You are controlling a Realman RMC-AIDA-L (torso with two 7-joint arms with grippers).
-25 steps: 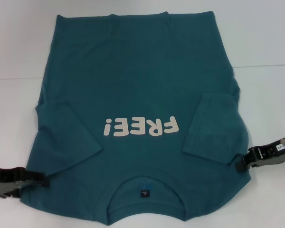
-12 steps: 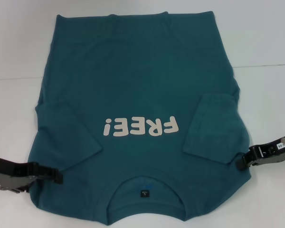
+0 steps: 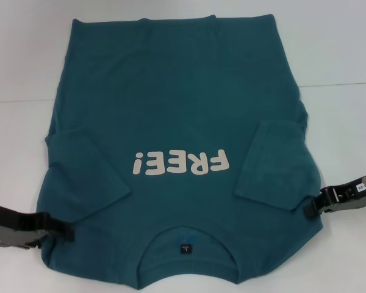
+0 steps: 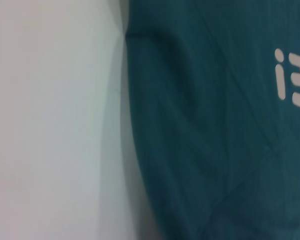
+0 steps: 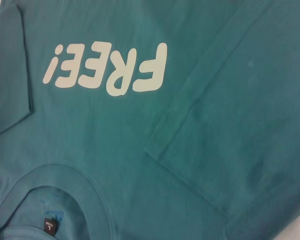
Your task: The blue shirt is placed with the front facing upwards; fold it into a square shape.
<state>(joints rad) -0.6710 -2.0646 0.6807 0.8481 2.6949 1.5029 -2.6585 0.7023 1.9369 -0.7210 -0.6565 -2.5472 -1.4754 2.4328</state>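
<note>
On the white desk (image 3: 348, 55), the left end effector (image 3: 64, 231), whose opening I cannot tell, has drawn slightly back at the shoulder of the blue shirt (image 3: 177, 104), the right end effector (image 3: 309, 210) likewise unreadable at the other shoulder; only the head and right wrist views show the collar label (image 5: 49, 226); sleeves folded in, collar at the desk's near edge.

The blue shirt (image 3: 177, 116) lies flat on the white table (image 3: 341, 55), print up, collar nearest the robot, both sleeves folded inward. The left gripper (image 3: 64, 231) sits at its left shoulder edge, the right gripper (image 3: 309, 210) at its right.
</note>
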